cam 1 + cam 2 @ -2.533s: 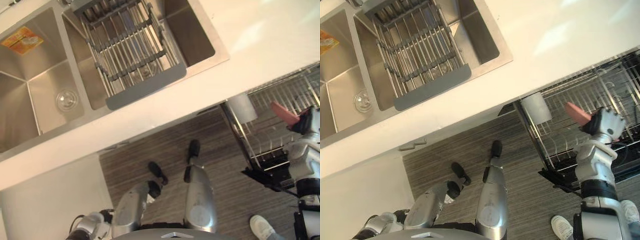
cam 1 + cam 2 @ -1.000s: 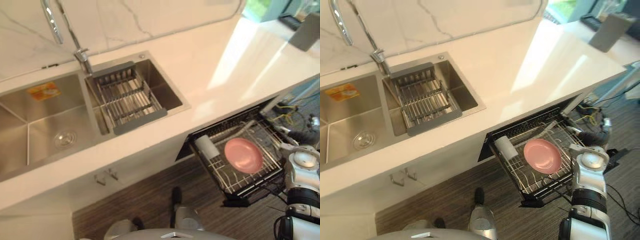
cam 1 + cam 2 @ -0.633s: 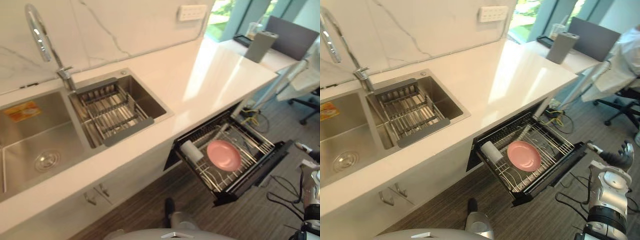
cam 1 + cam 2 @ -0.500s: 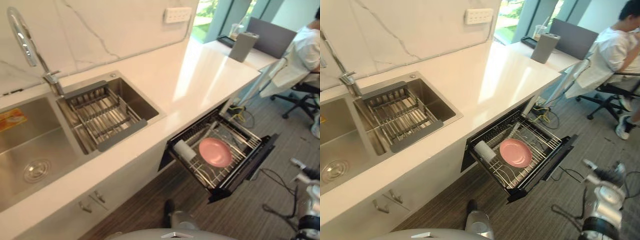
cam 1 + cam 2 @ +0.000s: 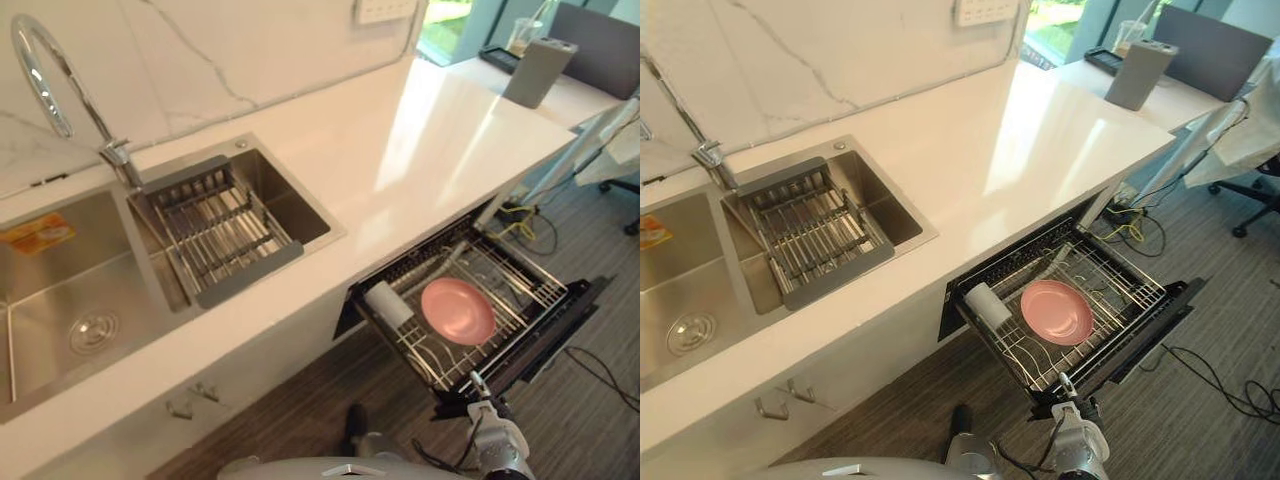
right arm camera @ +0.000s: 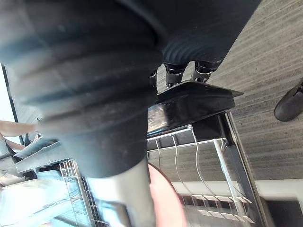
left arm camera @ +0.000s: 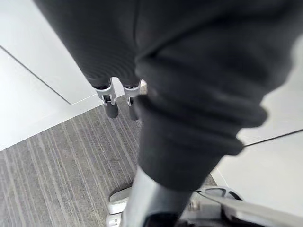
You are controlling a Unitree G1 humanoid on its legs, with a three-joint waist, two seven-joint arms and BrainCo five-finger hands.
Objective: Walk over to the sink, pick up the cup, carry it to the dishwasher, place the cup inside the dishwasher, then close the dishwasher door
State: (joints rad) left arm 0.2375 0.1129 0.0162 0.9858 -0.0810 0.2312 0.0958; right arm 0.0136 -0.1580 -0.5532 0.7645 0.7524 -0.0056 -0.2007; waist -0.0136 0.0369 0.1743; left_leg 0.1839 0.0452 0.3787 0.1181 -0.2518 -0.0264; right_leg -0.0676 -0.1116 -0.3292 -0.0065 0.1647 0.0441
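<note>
- The right hand [image 5: 1077,445] is at the near front corner of the dishwasher door [image 5: 545,340], and it is spread.
- The step in hand looks like closing. Push squarely on the black front, straight toward the counter [image 5: 400,150], so the drawer does not skew.
- Just past the door, the wire rack [image 5: 520,275] stands fully pulled out.
- Farther in, the cup [image 5: 387,303] lies on its side, white and cylindrical, just beside a pink plate [image 5: 457,311].
- Well apart, the left hand [image 7: 111,101] hangs relaxed and empty.
</note>
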